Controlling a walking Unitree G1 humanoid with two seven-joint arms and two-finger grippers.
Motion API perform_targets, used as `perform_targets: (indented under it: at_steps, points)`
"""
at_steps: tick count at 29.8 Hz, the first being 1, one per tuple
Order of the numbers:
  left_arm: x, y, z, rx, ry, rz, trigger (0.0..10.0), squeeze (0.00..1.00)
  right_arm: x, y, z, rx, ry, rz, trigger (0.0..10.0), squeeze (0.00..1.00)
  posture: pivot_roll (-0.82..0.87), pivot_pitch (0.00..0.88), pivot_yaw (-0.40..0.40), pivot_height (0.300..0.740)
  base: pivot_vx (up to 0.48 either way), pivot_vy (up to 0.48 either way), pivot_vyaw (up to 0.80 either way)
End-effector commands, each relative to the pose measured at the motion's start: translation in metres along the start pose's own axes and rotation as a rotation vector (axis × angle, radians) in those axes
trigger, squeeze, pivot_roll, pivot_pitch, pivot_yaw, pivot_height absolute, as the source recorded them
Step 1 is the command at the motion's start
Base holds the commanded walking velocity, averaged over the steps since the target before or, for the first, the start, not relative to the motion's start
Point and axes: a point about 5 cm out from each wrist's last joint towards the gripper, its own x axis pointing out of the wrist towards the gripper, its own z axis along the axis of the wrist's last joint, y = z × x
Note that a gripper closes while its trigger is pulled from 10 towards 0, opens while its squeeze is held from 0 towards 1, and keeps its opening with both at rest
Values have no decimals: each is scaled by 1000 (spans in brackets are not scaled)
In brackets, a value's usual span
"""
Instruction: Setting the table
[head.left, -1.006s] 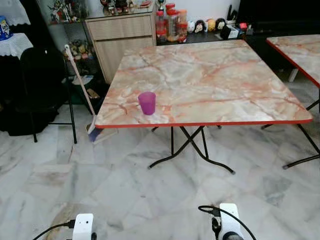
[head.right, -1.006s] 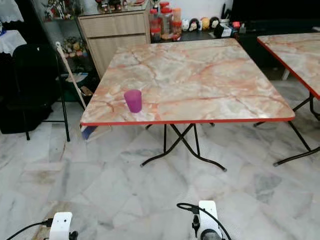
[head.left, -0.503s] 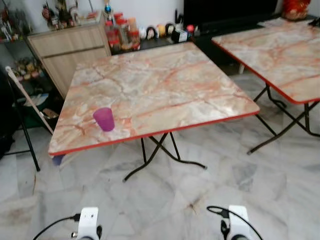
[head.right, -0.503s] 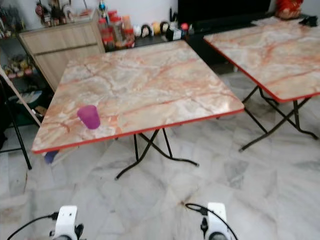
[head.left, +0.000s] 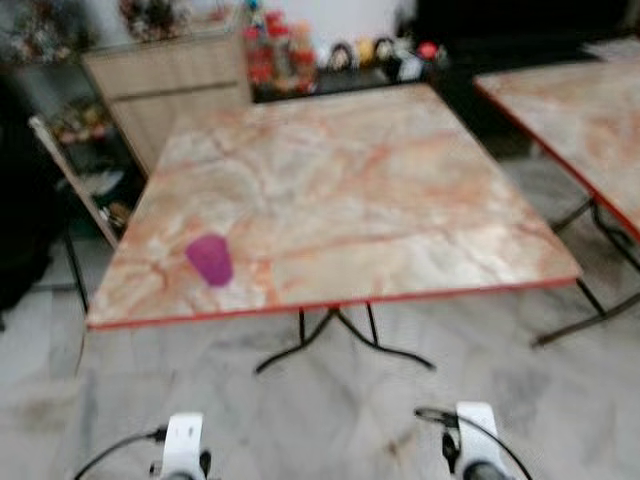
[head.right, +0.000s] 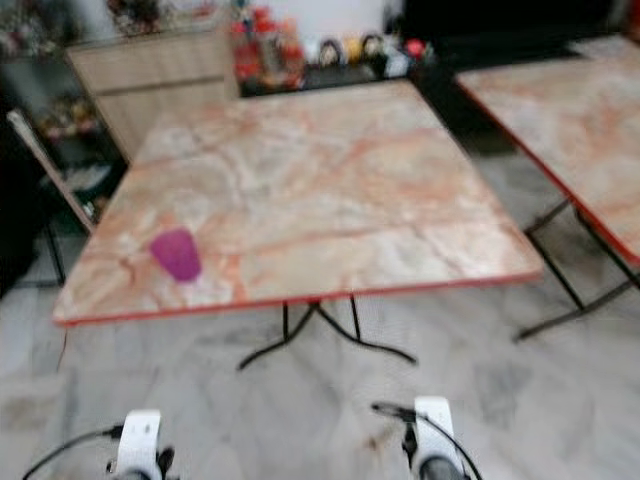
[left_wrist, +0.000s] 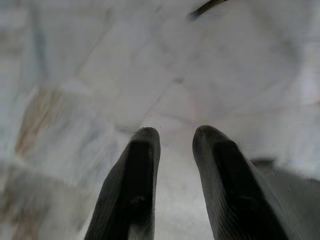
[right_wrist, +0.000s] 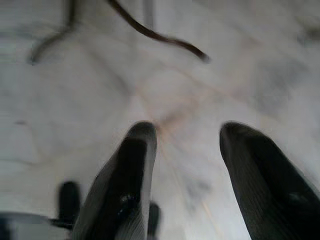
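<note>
Grey marble floor (head.left: 330, 420), blurred. Square folding surface (head.left: 400, 200), pink-veined marble pattern, red rim, black crossed legs. Purple tapered cup (head.left: 209, 260) upright near its front left corner. Wooden cabinet (head.left: 170, 80) behind. Left gripper (left_wrist: 175, 137) and right gripper (right_wrist: 187, 132) hang low over floor, jaws spread, holding nothing.

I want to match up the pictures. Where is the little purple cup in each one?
Left eye view: the purple cup stands on the marble table, near its front left corner.
Right eye view: the same cup, same corner, a bit further left in the picture.
Left wrist view: not in it; floor beyond the left tool.
Right wrist view: not in it; floor beyond the right tool.
Shared landmark: the table's red front edge.
</note>
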Motion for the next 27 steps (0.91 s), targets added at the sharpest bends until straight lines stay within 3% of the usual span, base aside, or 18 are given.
perform_targets:
  at_steps: [1, 15, 18, 23, 27]
  points:
    - [1, 3, 1, -12, 6, 18, 10000, 0, -1, 1, -5, 20, 14, 0, 10000, 0, 65, 19, 84, 740, 300, 0, 0]
    - [-1, 10, -1, -24, -5, 56, 10000, 0, -2, 1, -9, 5, 34, 7, 10000, 0, 67, 0, 80, 740, 0, 0, 0]
    - [-1, 14, 5, -35, -49, 72, 10000, 0, -2, 1, -10, 2, 36, 7, 10000, 0, 68, 0, 83, 740, 0, 0, 0]
    - [-4, 21, 26, 17, -243, 98, 10000, 0, -3, 0, -12, -6, 37, 6, 10000, 0, 67, 0, 87, 740, 0, 0, 0]
    - [-10, 40, 39, -43, -354, 195, 10000, 0, -3, -1, -13, -16, 42, 10, 10000, 0, 76, 0, 85, 740, 0, 0, 0]
